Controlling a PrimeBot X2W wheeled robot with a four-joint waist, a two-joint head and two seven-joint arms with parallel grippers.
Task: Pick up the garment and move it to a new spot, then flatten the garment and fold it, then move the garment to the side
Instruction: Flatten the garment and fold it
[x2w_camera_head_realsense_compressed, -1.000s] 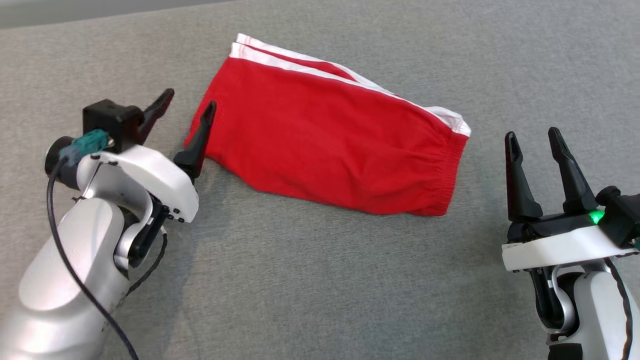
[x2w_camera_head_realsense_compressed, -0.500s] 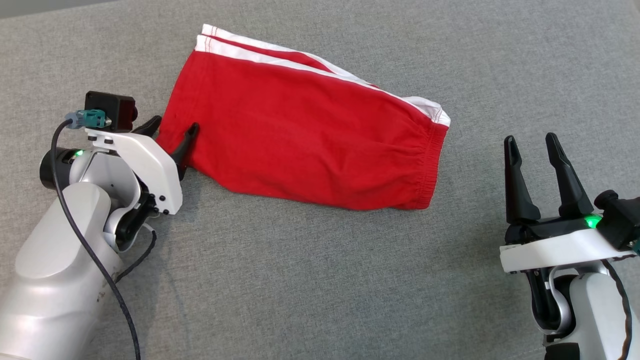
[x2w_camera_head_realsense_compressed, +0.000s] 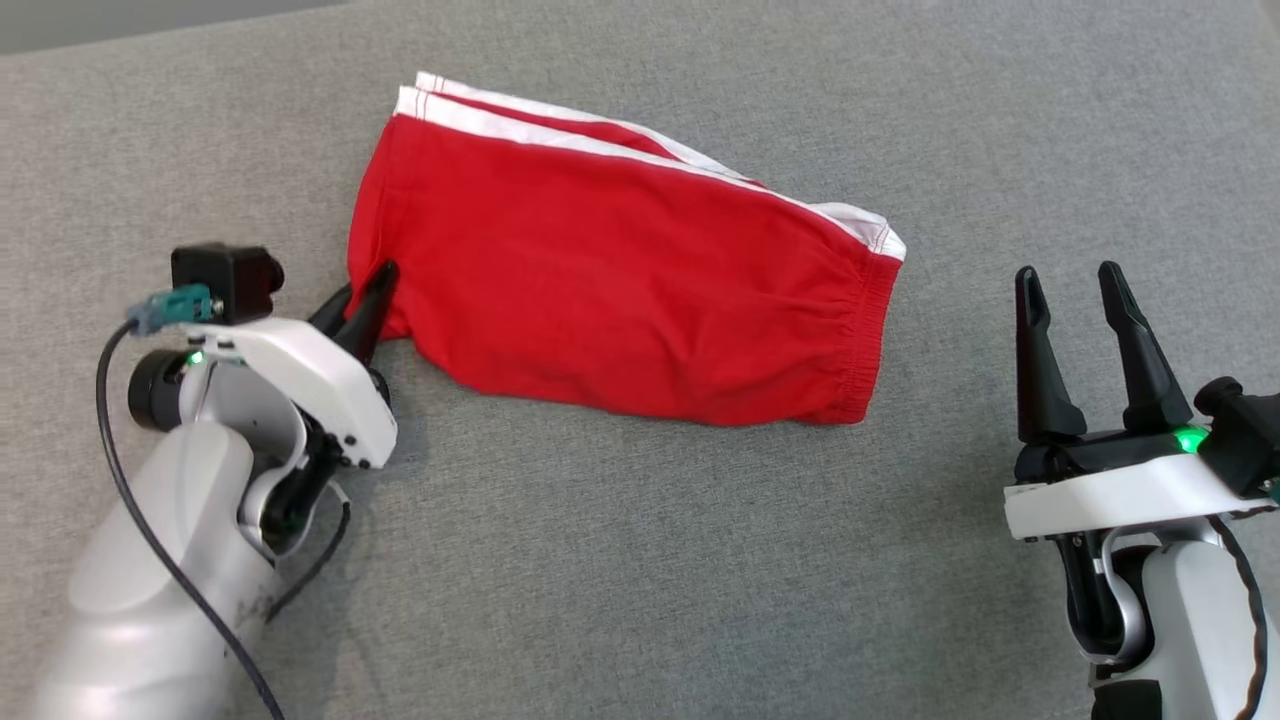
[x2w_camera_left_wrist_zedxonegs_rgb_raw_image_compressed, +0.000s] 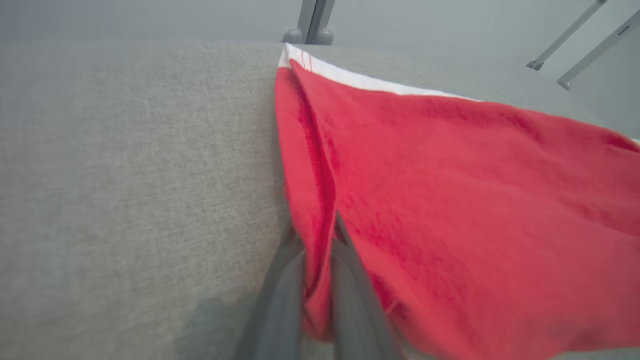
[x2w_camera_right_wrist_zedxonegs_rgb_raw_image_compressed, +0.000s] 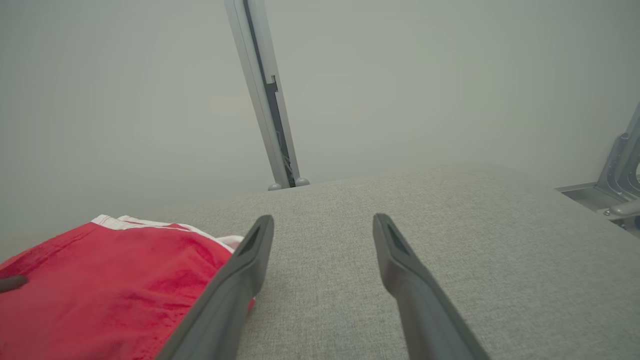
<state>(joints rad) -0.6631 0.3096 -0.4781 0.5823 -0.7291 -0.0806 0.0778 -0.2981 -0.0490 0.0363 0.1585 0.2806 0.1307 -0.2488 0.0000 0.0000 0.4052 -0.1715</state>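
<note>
Left end effector (x2w_camera_head_realsense_compressed: 366, 286) low, tight on garment (x2w_camera_head_realsense_compressed: 620, 270) corner

Illumination is bright, even and diffuse. A soft shadow falls on the grey fabric surface (x2w_camera_head_realsense_compressed: 640, 560) beside the left arm (x2w_camera_head_realsense_compressed: 150, 560). The head view is sharp. Wrist views are hazy, and the left gripper (x2w_camera_left_wrist_zedxonegs_rgb_raw_image_compressed: 316, 235) is blurred at close range.

Left end effector (x2w_camera_left_wrist_zedxonegs_rgb_raw_image_compressed: 316, 240) looks blurred; wrist view's edge crops the garment (x2w_camera_left_wrist_zedxonegs_rgb_raw_image_compressed: 475, 200).
</note>
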